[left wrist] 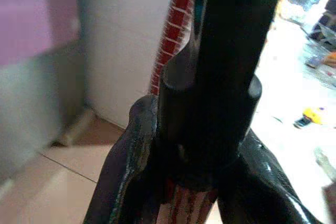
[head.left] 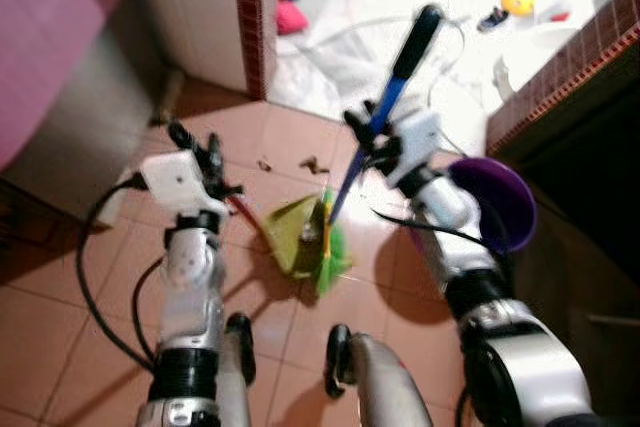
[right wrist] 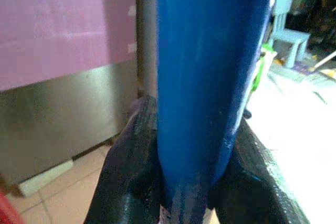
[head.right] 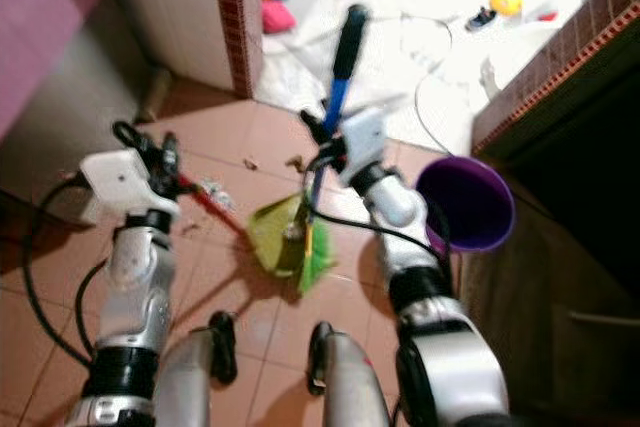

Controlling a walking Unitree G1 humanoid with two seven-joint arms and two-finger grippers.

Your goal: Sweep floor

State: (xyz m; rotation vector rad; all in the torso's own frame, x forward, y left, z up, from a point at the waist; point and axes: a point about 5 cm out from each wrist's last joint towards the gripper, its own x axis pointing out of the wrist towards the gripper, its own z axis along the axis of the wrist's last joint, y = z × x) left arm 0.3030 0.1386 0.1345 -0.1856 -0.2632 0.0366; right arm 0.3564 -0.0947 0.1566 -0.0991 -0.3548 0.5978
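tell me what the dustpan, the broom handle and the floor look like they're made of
Dustpan: probably moulded plastic, uniform matte olive green. Broom handle: smooth blue pole, plastic or coated metal, with a black grip on top; the right tool holds it. Floor: terracotta ceramic tiles with dark grout lines, slight sheen.

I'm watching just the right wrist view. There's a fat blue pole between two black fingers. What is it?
Observer: A broom handle. The right gripper is shut on it, and its green bristles sit on the floor.
Operator: Is the other arm doing anything?
Observer: The left gripper holds the red handle of a green dustpan lying beside the bristles.
Operator: Any dirt to sweep?
Observer: A few brown crumbs lie on the tiles just beyond the dustpan.
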